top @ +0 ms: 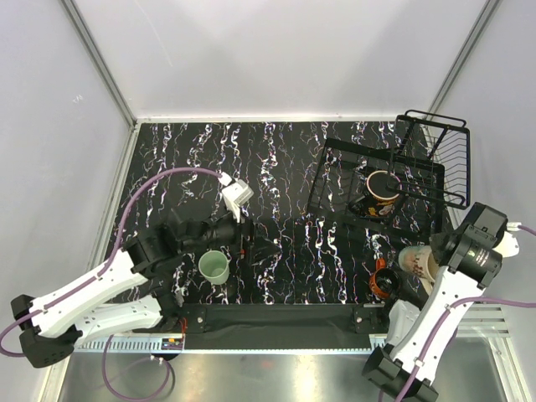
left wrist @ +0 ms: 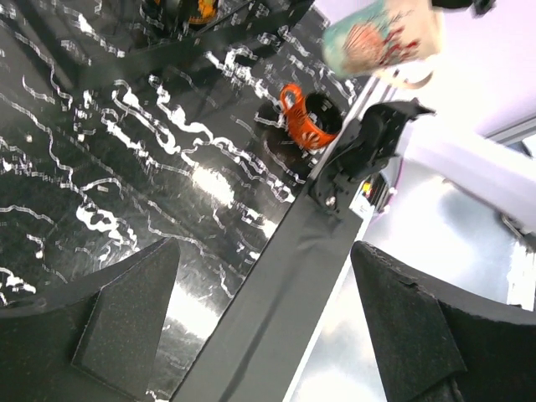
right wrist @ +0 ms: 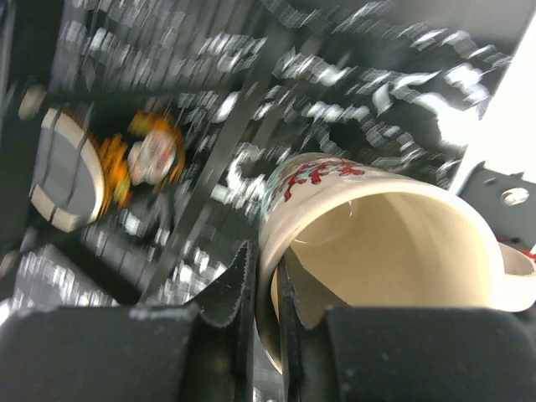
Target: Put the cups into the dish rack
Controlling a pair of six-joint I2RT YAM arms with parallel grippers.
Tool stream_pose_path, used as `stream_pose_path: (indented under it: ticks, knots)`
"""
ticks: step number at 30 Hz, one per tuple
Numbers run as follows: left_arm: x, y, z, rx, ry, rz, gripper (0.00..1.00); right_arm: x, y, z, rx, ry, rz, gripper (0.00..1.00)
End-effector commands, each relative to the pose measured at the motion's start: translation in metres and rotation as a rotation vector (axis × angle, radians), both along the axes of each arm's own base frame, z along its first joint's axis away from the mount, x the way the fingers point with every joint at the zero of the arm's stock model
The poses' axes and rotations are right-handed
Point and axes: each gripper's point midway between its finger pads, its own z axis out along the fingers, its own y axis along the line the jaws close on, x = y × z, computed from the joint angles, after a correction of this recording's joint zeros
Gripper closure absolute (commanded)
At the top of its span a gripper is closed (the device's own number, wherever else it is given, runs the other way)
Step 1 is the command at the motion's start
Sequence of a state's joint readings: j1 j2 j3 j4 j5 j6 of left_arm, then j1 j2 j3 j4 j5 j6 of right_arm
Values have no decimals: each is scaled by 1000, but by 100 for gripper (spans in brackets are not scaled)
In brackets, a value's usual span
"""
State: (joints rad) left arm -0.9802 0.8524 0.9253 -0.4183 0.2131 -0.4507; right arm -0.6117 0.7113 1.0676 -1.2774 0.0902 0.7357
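The pale mint-green cup (top: 214, 266) stands upright on the table, just near of my left gripper (top: 246, 241), which is open and empty (left wrist: 268, 327). My right gripper (top: 427, 266) is shut on the wall of the cream-beige cup (top: 414, 260), one finger inside and one outside (right wrist: 266, 289), and holds it tilted above the table. That cup also shows in the left wrist view (left wrist: 381, 38). The red cup (top: 383, 280) sits on the table below it (left wrist: 303, 117). The black patterned cup (top: 381, 191) sits in the dish rack (top: 448, 155) basket (right wrist: 126, 163).
A black strip (top: 276, 316) runs along the table's near edge between the arm bases. White walls close in the back and sides. The rack stands at the far right against the wall.
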Motion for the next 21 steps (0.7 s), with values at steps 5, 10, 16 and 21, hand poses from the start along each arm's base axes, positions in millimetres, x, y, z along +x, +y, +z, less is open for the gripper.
stream_pose_path:
  ticks: [5, 10, 16, 21]
  knots:
    - [3, 8, 49, -106, -62, 38, 10, 34, 50, 49, 87, -211, 327, 100]
    - [1, 17, 66, -128, -94, 52, 8, 37, 78, 64, 127, -254, 479, 100]
    - [0, 23, 81, -142, -150, 43, 7, 35, 136, 64, 340, -333, 704, 100]
    - [5, 31, 102, -210, -194, 100, 7, 38, 167, 80, 468, -386, 841, 100]
